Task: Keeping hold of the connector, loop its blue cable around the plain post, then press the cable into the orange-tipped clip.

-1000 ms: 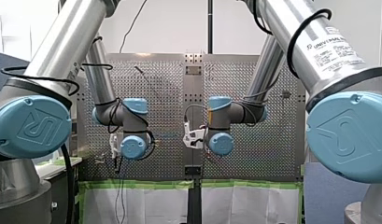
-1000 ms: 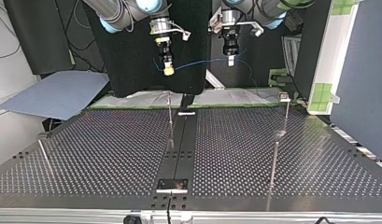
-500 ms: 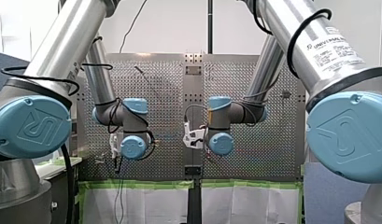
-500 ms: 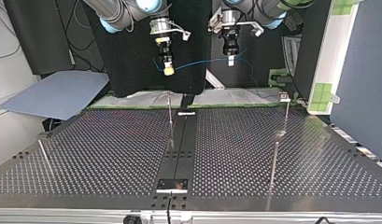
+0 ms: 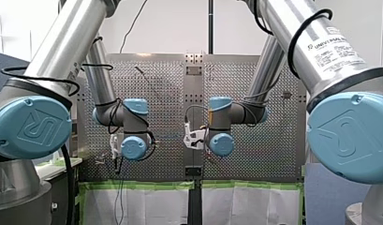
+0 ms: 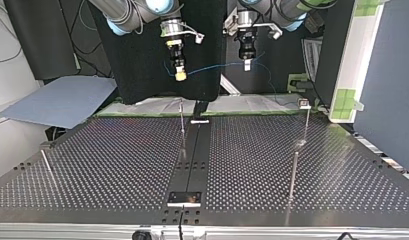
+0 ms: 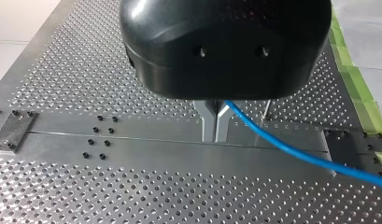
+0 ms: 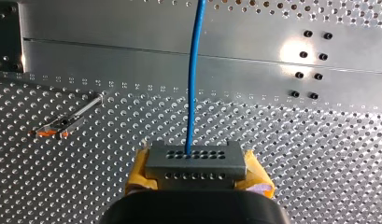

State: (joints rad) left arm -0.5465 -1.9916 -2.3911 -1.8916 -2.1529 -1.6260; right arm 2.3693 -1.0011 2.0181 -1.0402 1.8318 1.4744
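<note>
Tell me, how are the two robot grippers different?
My right gripper has yellow pads; my left gripper has bare metal fingers. My right gripper clamps the grey connector; my left gripper pinches the blue cable itself. Both are shut, above the table, joined by that cable.

Both arms are extended over the table (image 5: 273,154). My left arm (image 5: 58,56) enters from the front view's left, my right arm (image 5: 315,51) from its right. The left wrist (image 5: 133,147) and right wrist (image 5: 221,144) sit level, apart, near the middle. In the top view both hands hang well above the table, pointing down. The left hand (image 7: 215,125) has its metal fingers (image 7: 207,123) closed together, nipping the blue cable (image 7: 282,148). The right hand (image 8: 196,181) has its yellow pads (image 8: 137,179) clamped on either side of the connector (image 8: 196,161)
</note>
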